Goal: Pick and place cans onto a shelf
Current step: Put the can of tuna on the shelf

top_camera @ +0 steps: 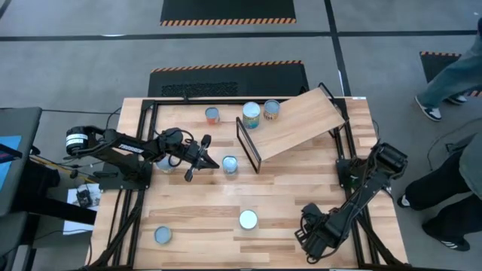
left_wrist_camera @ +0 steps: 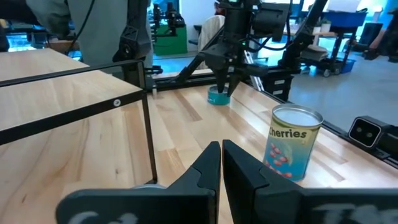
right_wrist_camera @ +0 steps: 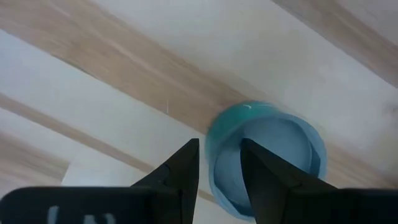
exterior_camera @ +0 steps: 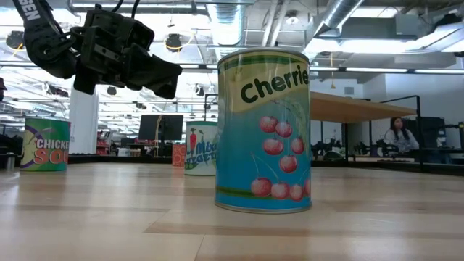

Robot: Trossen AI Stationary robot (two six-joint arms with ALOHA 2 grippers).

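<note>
The shelf (top_camera: pixel 297 124) is a slanted plywood board on a black frame at the table's far right; it also shows in the low view (exterior_camera: pixel 355 109). Three cans (top_camera: pixel 251 114) stand at its far left end. My left gripper (top_camera: pixel 205 159) is shut and empty, raised at the table's left middle, next to a pale-lidded can (top_camera: pixel 230 165). A teal "Cherries" can (exterior_camera: pixel 262 130) stands upright near the front edge (top_camera: pixel 248 220). My right gripper (right_wrist_camera: pixel 219 152) points down over a low teal tin (right_wrist_camera: pixel 273 155) with a pale-blue lid, fingers a little apart. My right gripper comes at the low teal tin from above. One finger (right_wrist_camera: pixel 180 168) stands outside the tin's rim (right_wrist_camera: pixel 214 146) and the other over its lid. I cannot tell whether either finger touches it. The tin sits on the table.
Another can (top_camera: pixel 163 235) stands at the near left corner. The right arm covers the near right of the table. The shelf's black frame bars (left_wrist_camera: pixel 149 124) rise close ahead of my left gripper. People stand beyond the table's right edge (top_camera: pixel 452 68).
</note>
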